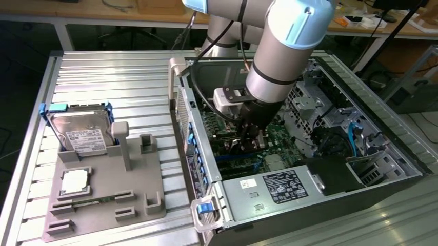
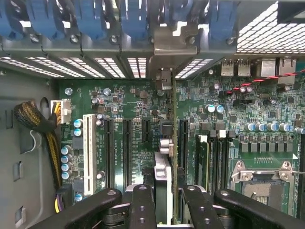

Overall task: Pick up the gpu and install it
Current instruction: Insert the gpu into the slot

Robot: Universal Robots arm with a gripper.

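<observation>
ribbed metal worktop [image 1: 102, 77] carried the open pc case [image 1: 383, 169]; i had the gripper [image 2: 164, 200] pinching the gpu [image 2: 163, 176] edge-on, deep inside over the motherboard [image 2: 133, 95], lined up with a slot.

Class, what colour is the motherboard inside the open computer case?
Green motherboard, clearest in the wrist view.

Motherboard [image 2: 138, 102] was green with black slots and one white slot [image 2: 87, 150]; retention clips [image 2: 133, 14] were blue; end effector [image 2: 164, 205] fingers black; gpu [image 2: 163, 183] edge silver-grey; holder tray [image 1: 102, 205] grey; hard drive [image 1: 81, 134] silver, white-labelled.
</observation>
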